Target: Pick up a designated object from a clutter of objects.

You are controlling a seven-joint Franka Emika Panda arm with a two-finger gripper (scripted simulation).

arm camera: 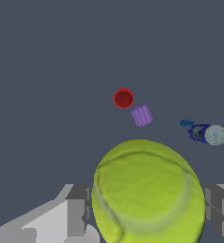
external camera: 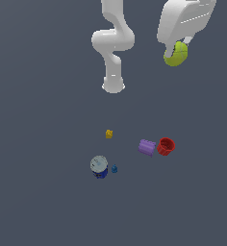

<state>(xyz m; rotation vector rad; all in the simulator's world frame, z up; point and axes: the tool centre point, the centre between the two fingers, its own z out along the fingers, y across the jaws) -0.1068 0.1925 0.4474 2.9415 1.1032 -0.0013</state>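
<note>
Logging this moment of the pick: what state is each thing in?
Gripper: shut on the yellow-green ball.
Yellow-green ball: held, lifted clear of the floor.
Red cup: upright, touching the purple cylinder.
Purple cylinder: lying down.
Blue can: upright.
Yellow block: resting alone.

All I've got outside the job is the tabletop: a flat, matte stretch of dark slate blue-grey, one even tone across the exterior view from edge to edge. On my wrist view, same story, the same plain dark surface fills the background, smooth and uniform.
</note>
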